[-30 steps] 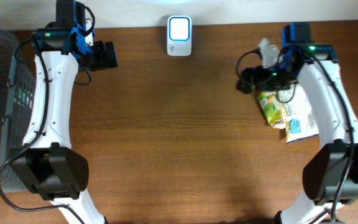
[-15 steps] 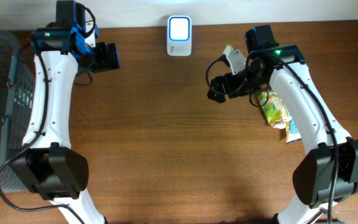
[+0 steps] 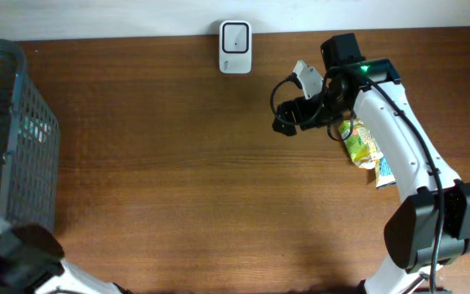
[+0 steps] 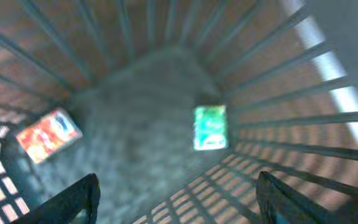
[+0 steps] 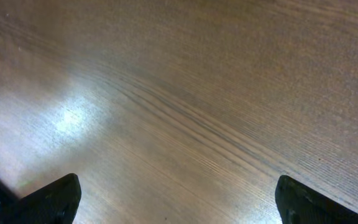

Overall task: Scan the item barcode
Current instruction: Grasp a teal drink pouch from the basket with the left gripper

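Observation:
A white barcode scanner (image 3: 235, 37) stands at the table's back edge. Two snack packets, a green-yellow one (image 3: 360, 140) and a white-blue one (image 3: 387, 169), lie on the table beside my right arm. My right gripper (image 3: 286, 121) (image 5: 179, 202) hangs open over bare wood to their left, with nothing between its fingers. My left gripper (image 4: 179, 205) is open above the inside of the grey basket (image 4: 135, 81), empty. On the basket floor lie a green packet (image 4: 210, 127) and a red-orange packet (image 4: 48, 134), both blurred. The overhead view does not show the left gripper.
The grey mesh basket (image 3: 11, 131) stands at the table's left edge, its bars surrounding the left wrist view. The left arm's base (image 3: 19, 257) sits at the front left, the right arm's base (image 3: 352, 292) at the front right.
My left gripper has swung from the table's back left out of the overhead view and over the basket. My right gripper moved left, away from the packets. The scanner's screen has dimmed.

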You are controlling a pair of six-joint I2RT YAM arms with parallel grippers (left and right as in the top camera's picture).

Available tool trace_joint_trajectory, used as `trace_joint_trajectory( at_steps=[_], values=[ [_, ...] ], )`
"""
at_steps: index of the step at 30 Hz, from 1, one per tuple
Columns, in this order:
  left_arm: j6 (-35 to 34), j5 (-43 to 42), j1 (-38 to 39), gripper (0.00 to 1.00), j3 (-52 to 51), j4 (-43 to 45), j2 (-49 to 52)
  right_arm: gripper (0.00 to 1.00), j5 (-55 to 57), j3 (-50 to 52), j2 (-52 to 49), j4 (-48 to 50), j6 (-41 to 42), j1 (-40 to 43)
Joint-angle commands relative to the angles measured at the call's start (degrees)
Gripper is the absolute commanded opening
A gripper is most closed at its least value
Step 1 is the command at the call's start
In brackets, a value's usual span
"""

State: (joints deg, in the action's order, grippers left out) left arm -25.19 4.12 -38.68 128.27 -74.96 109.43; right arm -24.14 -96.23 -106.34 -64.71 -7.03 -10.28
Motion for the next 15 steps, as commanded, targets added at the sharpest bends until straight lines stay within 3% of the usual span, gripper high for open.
trace_joint_trajectory(
  at_steps=[1, 6, 15],
  values=[
    [4.2, -2.6, 1.1, 0.77, -6.8, 6.2, 5.9, 0.99, -0.7, -0.4, -0.5, -1.3, 0.2, -0.2],
    [9.3, -5.9, 1.9, 0.77, -10.4, 13.2, 13.4, 0.99, -0.7, -0.4, -0.5, -2.3, 0.2, -0.2],
    [9.5, -8.4, 3.6, 0.78, -10.4, 18.4, 23.4, 0.99, -0.7, -0.4, -0.5, -2.9, 0.2, -0.2]
  ],
)
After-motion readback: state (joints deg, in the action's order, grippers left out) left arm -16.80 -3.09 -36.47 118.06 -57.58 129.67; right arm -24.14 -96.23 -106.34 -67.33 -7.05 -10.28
